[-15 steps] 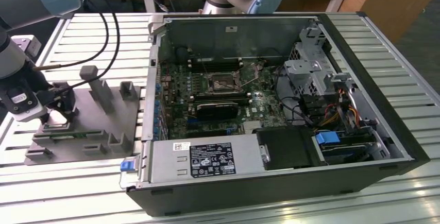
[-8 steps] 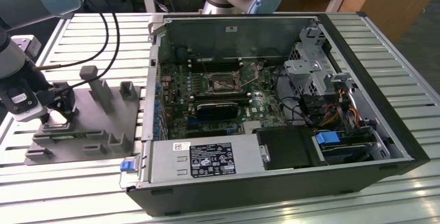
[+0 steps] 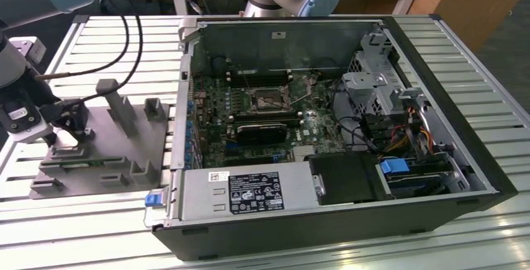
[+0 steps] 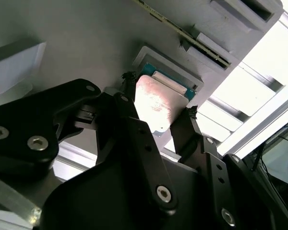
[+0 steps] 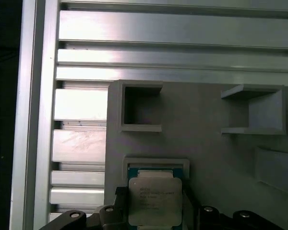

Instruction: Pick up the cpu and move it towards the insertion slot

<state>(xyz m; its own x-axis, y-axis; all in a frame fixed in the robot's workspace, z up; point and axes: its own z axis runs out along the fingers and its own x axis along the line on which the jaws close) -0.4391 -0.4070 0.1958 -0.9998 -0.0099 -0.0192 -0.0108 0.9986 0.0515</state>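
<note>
Exterior view gives us the open computer case [image 3: 465, 115] lying on its side, so the insertion slot [image 3: 270, 99] faces upward, well apart from the grey fixture plate [image 3: 103, 149] at the exterior view's left. There our gripper [image 4: 158, 95] clamps the cpu [image 4: 156, 103] by two opposite edges, likely to keep it level, at its pocket [image 5: 156, 163]; lifted or resting, we cannot tell.

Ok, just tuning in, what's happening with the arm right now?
The end effector is over the grey fixture plate at the exterior view's left, closed on two opposite edges of the cpu, which looks barely raised from its recess. The insertion slot sits in the open computer case to the exterior view's right, well apart from the cpu.
</note>
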